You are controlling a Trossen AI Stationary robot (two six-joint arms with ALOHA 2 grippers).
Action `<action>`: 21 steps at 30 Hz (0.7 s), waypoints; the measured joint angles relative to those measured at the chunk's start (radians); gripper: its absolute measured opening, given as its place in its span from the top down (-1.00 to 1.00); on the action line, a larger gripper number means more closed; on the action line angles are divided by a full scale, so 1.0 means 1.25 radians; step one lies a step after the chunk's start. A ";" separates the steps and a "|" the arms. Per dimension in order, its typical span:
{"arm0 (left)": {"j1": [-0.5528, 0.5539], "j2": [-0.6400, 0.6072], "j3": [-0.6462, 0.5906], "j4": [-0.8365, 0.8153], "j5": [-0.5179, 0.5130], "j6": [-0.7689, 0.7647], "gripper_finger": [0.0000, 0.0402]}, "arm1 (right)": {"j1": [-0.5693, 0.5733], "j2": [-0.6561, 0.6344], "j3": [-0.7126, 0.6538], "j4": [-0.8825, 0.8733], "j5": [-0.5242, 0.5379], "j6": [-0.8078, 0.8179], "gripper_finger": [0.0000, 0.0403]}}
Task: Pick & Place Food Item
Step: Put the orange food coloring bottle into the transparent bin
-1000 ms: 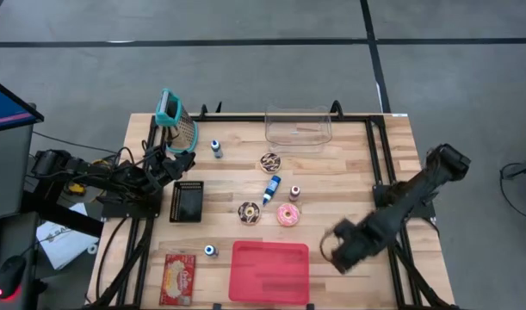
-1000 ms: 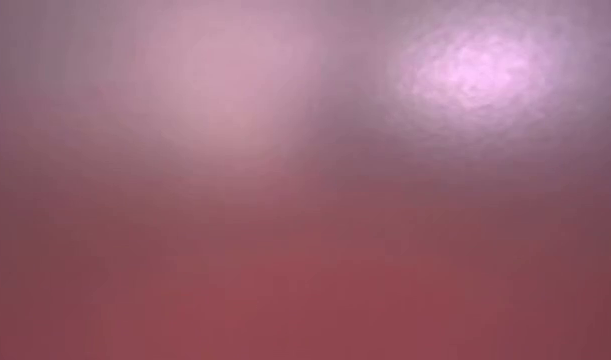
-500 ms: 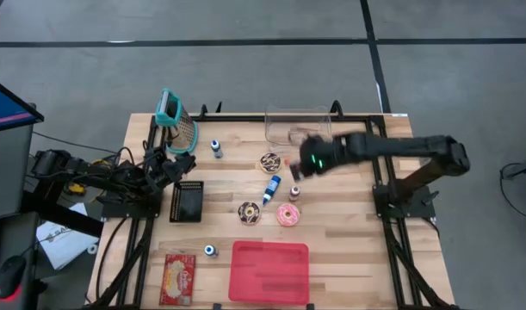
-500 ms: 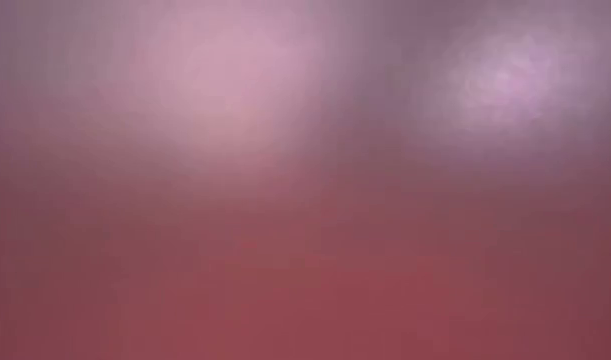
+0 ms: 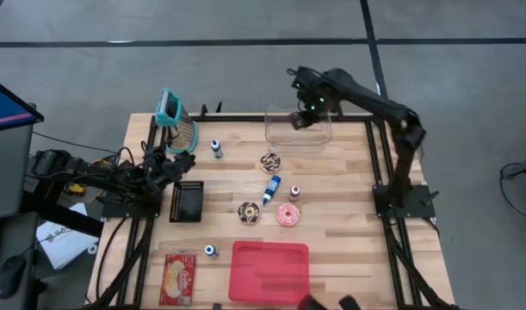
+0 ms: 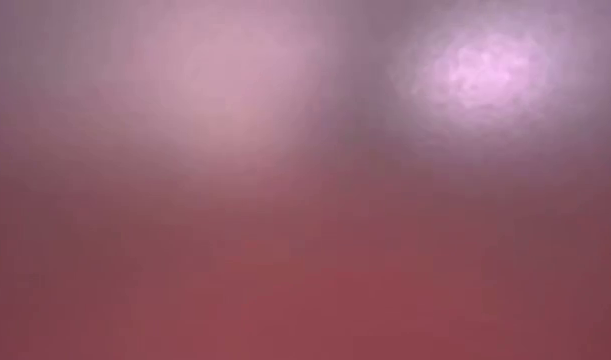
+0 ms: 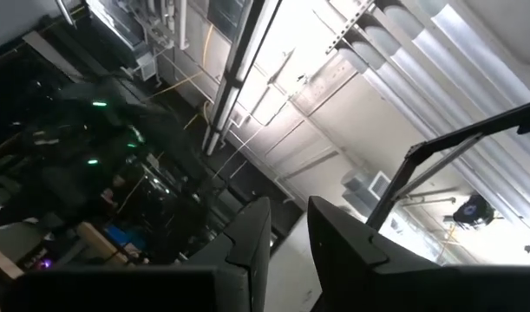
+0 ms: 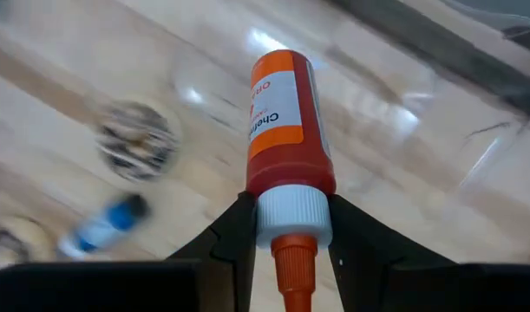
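While clamped in the right gripper (image 8: 286,227), an orange bottle (image 8: 286,121) labelled "Che…".

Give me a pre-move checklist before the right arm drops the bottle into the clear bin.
1. Grip: ok. The right gripper is shut on the orange bottle at its white cap.
2. Position: ok. In the high view the right gripper is over the clear bin.
3. Bin contents: cannot tell. Through its walls only wood shows, but glare hides part of it.
4. Left gripper: ok. It waits at the table's left edge, far from the bin.
5. Nearby items: ok. The chocolate donut and blue bottle lie apart from the bin.
6. Low view: not ok. It shows only a blur.
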 joint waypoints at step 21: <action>0.000 0.001 0.000 -0.005 -0.068 0.024 0.62 | -0.150 0.242 0.098 -0.096 0.009 -0.194 0.45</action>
